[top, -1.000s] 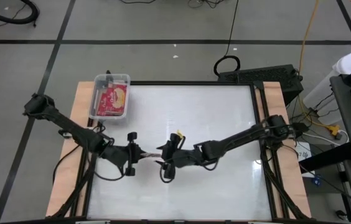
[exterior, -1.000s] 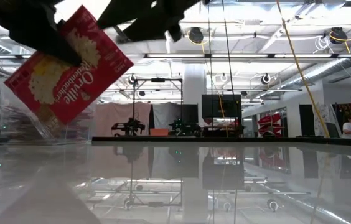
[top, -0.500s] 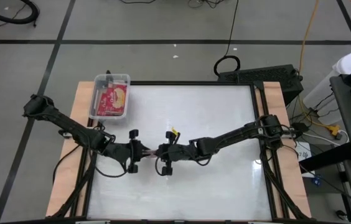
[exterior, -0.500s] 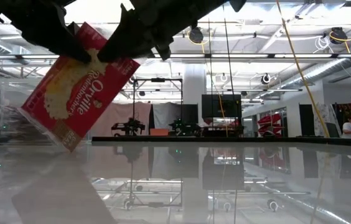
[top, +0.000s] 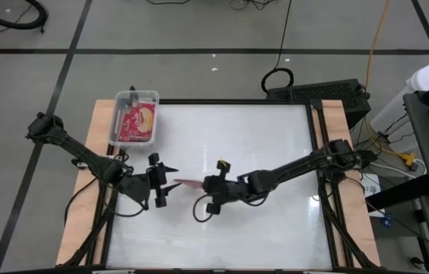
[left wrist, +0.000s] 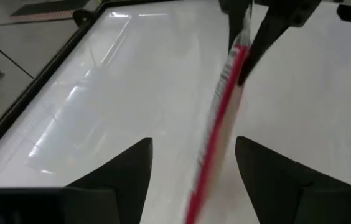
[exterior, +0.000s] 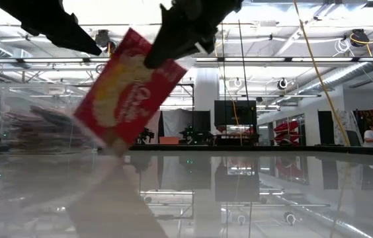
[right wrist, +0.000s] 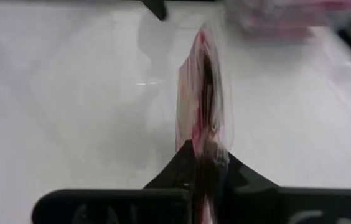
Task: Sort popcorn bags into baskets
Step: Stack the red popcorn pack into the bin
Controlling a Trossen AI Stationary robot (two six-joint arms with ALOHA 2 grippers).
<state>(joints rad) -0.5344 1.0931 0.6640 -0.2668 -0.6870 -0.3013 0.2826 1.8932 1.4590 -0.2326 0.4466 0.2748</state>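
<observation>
A red popcorn bag (exterior: 130, 89) stands on edge above the middle of the table, a thin red strip (top: 188, 183) in the high view. My right gripper (top: 205, 185) is shut on its right end. My left gripper (top: 169, 185) is open at the bag's left end. In the left wrist view the bag's edge (left wrist: 216, 137) runs between the spread fingers without touching them. The clear basket (top: 133, 118) sits at the table's far left corner with red bags lying in it. My right gripper pinches the bag's upper right corner (exterior: 166, 56) between its two fingers (right wrist: 203, 158), coming from the table's right side. The bag hangs tilted below the fingers, its faces upright. Its lower corner (exterior: 110, 147) is close to the table; whether it touches I cannot tell.
The white table top (top: 275, 144) stretches to the right and the near side. Wooden strips (top: 100, 129) border it left and right. The basket (exterior: 41, 122) shows at the left in the low view. Cables and a black box (top: 328, 95) lie beyond the far edge.
My right gripper has reached in from the right, shut on the bag's upper corner and drawn back toward the right with it. My left gripper has opened, let go and risen a little. The bag has shifted right and turned steeper.
</observation>
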